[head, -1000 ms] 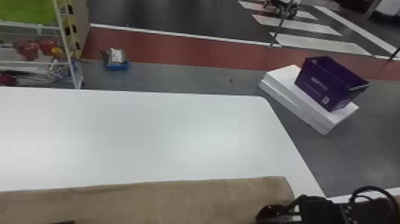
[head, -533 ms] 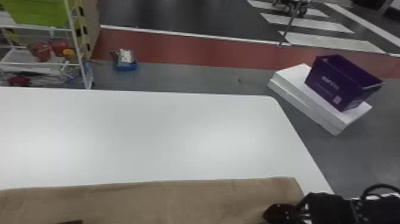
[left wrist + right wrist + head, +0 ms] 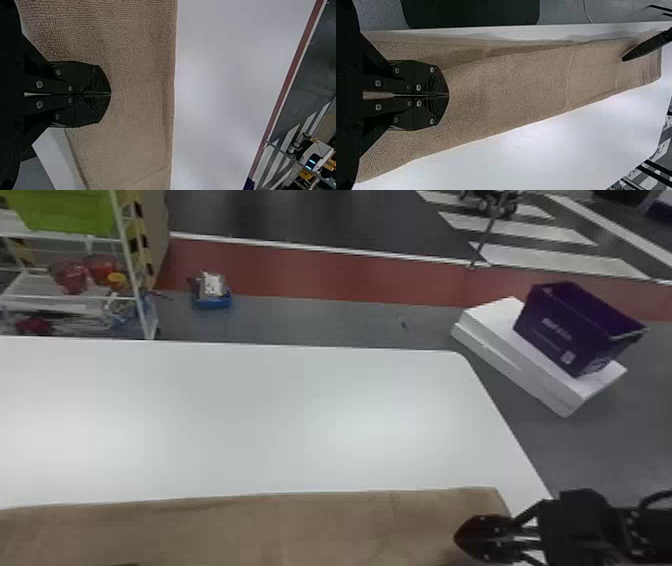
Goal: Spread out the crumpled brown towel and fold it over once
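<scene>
White table [image 3: 260,415] has brown terry towel [image 3: 240,530] spread mostly flat along its near edge, L black gripper [image 3: 110,94] & R black gripper [image 3: 448,95] each shut, well apart over it, fold prob. made, maybe just smoothing to go.

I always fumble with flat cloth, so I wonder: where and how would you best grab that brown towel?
The towel is probably best pinched at its far right corner, coming down from above: it lies flat on the table, so its middle offers little to grip, while two edges meet at that corner.
</scene>
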Robot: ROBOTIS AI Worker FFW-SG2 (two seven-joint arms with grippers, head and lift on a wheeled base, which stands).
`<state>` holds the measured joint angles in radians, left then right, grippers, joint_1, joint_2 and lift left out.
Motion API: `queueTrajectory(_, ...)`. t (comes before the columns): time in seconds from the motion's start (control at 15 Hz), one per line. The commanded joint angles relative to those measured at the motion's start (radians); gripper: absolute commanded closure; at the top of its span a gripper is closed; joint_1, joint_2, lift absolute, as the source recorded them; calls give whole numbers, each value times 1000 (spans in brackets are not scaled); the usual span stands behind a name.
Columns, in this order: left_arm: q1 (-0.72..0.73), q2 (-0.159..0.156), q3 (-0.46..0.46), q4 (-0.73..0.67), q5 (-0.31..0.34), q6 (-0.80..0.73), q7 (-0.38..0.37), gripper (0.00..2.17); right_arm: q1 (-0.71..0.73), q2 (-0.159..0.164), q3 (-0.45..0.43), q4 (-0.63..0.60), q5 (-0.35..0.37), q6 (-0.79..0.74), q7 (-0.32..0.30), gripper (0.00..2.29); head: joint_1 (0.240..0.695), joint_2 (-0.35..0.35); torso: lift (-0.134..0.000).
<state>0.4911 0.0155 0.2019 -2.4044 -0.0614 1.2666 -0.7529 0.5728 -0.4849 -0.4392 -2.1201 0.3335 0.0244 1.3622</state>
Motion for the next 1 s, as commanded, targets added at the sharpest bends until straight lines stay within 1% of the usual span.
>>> queueTrajectory(0.0, 3, 0, -6, -4, -1, 40, -6, 1882, 22, 0, -9, -11, -2, -25, 5, 394, 695, -237, -123)
queueTrajectory(0.07, 3, 0, -7, -5, -1, 43, -8, 1882, 32, 0, -12, -9, 2, -53, 5, 356, 695, -240, -123)
queueTrajectory(0.33, -2, 0, -9, -4, -5, 43, -6, 1882, 47, -1, -15, 6, 49, -151, 5, 377, 695, -253, -123)
queueTrajectory(0.4, -5, 0, -9, -4, -6, 43, -6, 1882, 42, -1, -1, 20, 81, -163, 5, 421, 695, -254, -123)
queueTrajectory(0.47, -6, 0, -9, -2, -6, 43, -6, 1882, 35, -4, 22, 37, 107, -163, 5, 539, 695, -256, -123)
queueTrajectory(0.6, -8, 0, -7, -1, -6, 43, -6, 1882, 4, -8, 56, 69, 137, -166, 5, 586, 695, -259, -123)
queueTrajectory(0.73, -12, 1, -4, 8, -8, 43, -8, 1882, -24, -8, 74, 89, 145, -166, 5, 589, 695, -254, -123)
queueTrajectory(0.93, -23, 1, -3, 21, -9, 43, -10, 1882, -31, -8, 76, 95, 145, -163, 5, 599, 695, -242, -123)
